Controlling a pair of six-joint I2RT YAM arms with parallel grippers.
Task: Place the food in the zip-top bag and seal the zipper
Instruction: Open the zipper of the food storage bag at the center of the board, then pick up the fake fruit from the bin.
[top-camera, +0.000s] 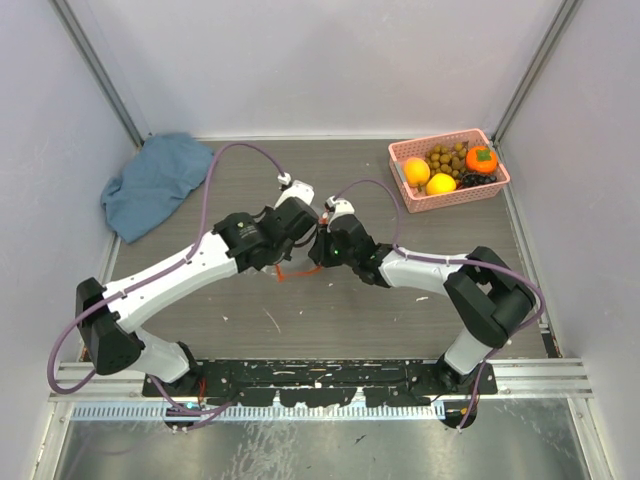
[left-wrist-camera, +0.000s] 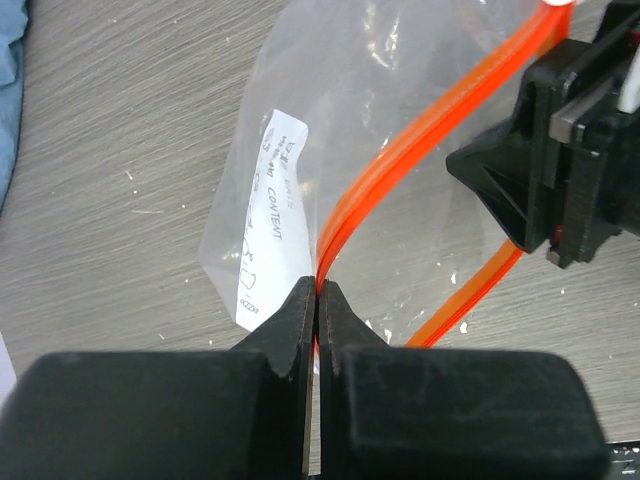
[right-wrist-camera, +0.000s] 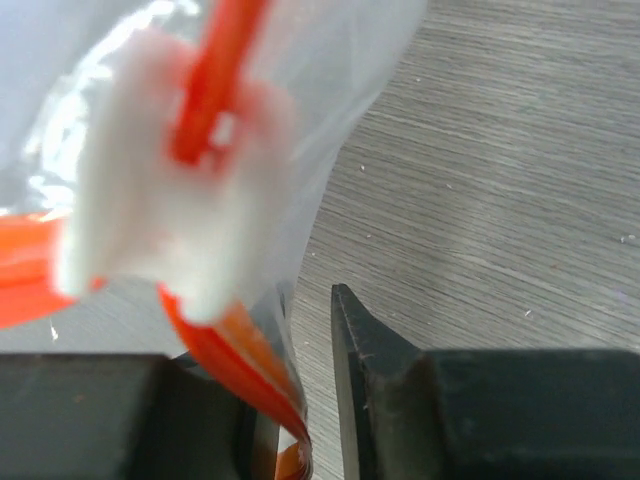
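The clear zip-top bag (left-wrist-camera: 350, 120) is held up off the table by its orange-red zipper (left-wrist-camera: 420, 130). My left gripper (left-wrist-camera: 319, 288) is shut on one end of the zipper strip. My right gripper (right-wrist-camera: 305, 300) is open. The zipper (right-wrist-camera: 235, 350) passes between its jaws against the left finger, with a gap to the right finger (right-wrist-camera: 345, 320). A blurred white piece (right-wrist-camera: 150, 230) sits on the strip. Both grippers meet at mid-table over the bag (top-camera: 292, 272). The food is in the pink basket: a peach-orange fruit (top-camera: 416, 171), a yellow one (top-camera: 440, 183), a green-topped orange one (top-camera: 481, 159) and grapes (top-camera: 447, 158).
The pink basket (top-camera: 400, 152) stands at the far right corner. A crumpled blue cloth (top-camera: 150, 185) lies at the far left. Grey walls close in the table on three sides. The bag carries a white printed label (left-wrist-camera: 265, 220).
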